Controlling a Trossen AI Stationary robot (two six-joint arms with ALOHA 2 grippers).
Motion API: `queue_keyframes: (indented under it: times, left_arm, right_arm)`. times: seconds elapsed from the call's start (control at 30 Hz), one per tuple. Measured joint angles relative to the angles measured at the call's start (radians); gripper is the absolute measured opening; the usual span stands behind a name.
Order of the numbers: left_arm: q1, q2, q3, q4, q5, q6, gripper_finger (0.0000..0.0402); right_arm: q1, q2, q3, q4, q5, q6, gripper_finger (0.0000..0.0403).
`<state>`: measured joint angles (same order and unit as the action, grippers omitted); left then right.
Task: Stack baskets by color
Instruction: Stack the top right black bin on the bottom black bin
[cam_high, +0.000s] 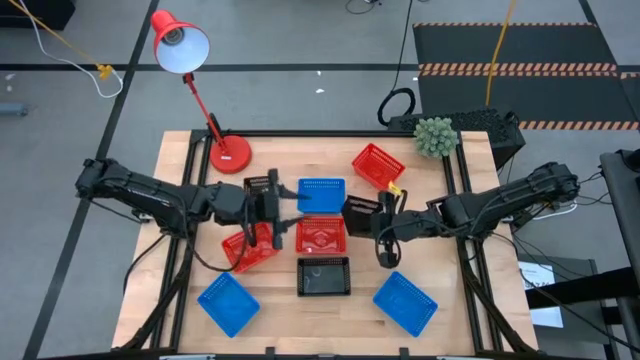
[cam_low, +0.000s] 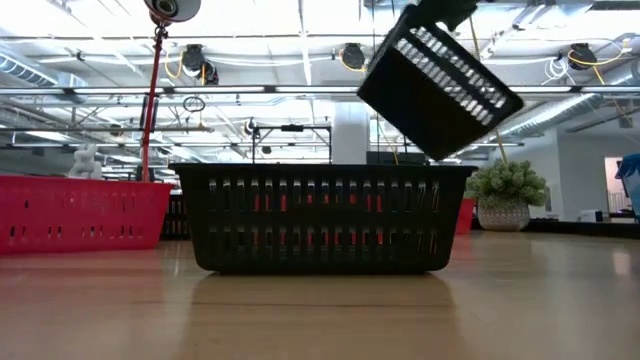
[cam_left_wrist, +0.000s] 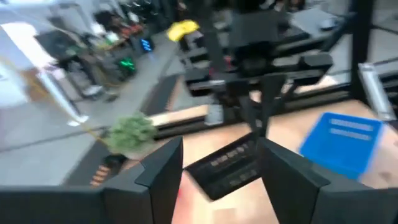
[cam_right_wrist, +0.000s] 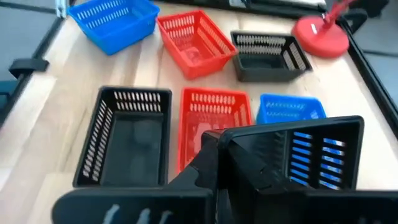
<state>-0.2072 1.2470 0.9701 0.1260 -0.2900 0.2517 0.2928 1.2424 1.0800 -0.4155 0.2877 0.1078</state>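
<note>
My right gripper (cam_high: 383, 222) is shut on a black basket (cam_low: 440, 85), which hangs tilted above the table's middle. My left gripper (cam_high: 292, 200) stands open over a blue basket (cam_high: 322, 193), its fingers pointing at the held basket (cam_left_wrist: 227, 165) without touching it. A second black basket (cam_high: 323, 275) rests flat on the table, with a red basket (cam_high: 320, 235) just behind it. A third black basket (cam_right_wrist: 267, 56) sits near the lamp base, partly under my left arm. My right gripper holds the black basket by one wall near its rim (cam_right_wrist: 231, 149), coming from the table's right and slanting down. The gripper's own body hides how the fingers lie on the wall. The basket is lifted clear and tilted, hanging below the fingers (cam_low: 445, 12).
A tilted red basket (cam_high: 248, 248) lies left of centre and another red one (cam_high: 378, 165) at the back. Blue baskets stand at the near left (cam_high: 228, 303) and near right (cam_high: 405, 302). A red desk lamp (cam_high: 228, 152) and a plant (cam_high: 435, 136) stand at the far edge.
</note>
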Motion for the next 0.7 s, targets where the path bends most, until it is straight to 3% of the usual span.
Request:
queue_keyframes:
  times: [0.17,0.33,0.7]
  left_arm:
    - [-0.005,0.113,0.121,-0.166,0.031,0.001,0.0246]
    - [-0.009,0.209,0.209,-0.217,0.029,0.088,0.0257]
    - [0.003,0.254,0.220,-0.214,0.116,0.142,0.0257]
  right_arm:
    - [0.000,0.047,0.000,0.065,-0.006,-0.095,0.0012]
    - [0.002,0.076,0.000,0.099,-0.057,-0.153,0.0012]
    - [0.011,0.082,0.026,0.094,-0.057,-0.157,0.0012]
